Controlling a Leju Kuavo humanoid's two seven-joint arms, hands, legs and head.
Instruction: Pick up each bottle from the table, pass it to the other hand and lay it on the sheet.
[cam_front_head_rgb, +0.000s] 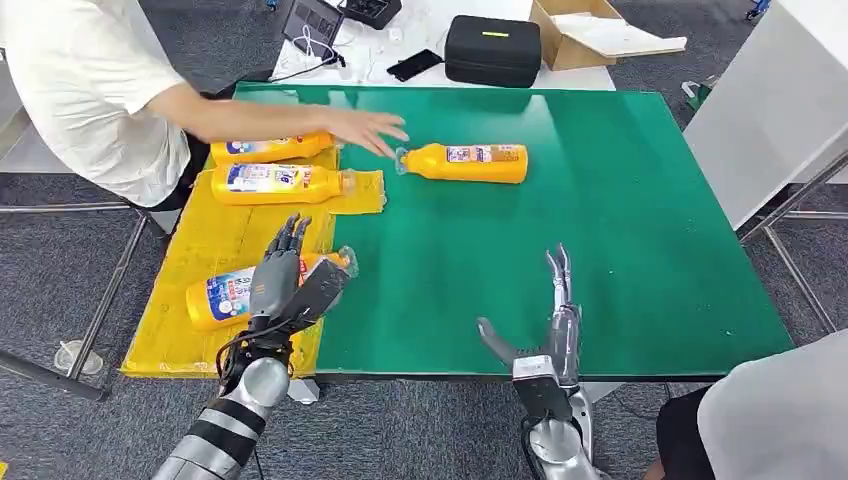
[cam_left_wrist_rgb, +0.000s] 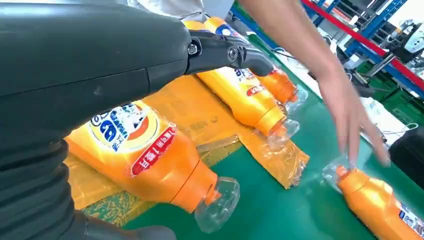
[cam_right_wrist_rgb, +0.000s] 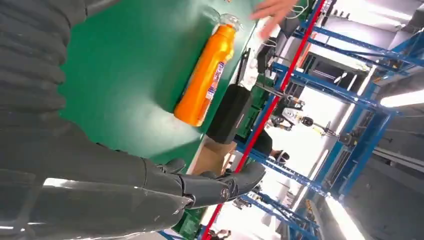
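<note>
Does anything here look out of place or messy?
One bottle lies alone on the bare green table, off the yellow sheet where three others lie. The sheet is crinkled, one strip sticking out onto the green table top.

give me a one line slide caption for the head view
Left hand over a bottle on the yellow sheet, right hand open, a person's hand by the bottle on the green table.

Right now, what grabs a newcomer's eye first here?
The orange bottle lying alone mid-table on the green mat, with a person's hand reaching toward its cap end. Next, the yellow sheet on the table's left side, with three more orange bottles on it; the left hand is over the nearest one. The right hand hangs open over the near edge, holding nothing.
</note>
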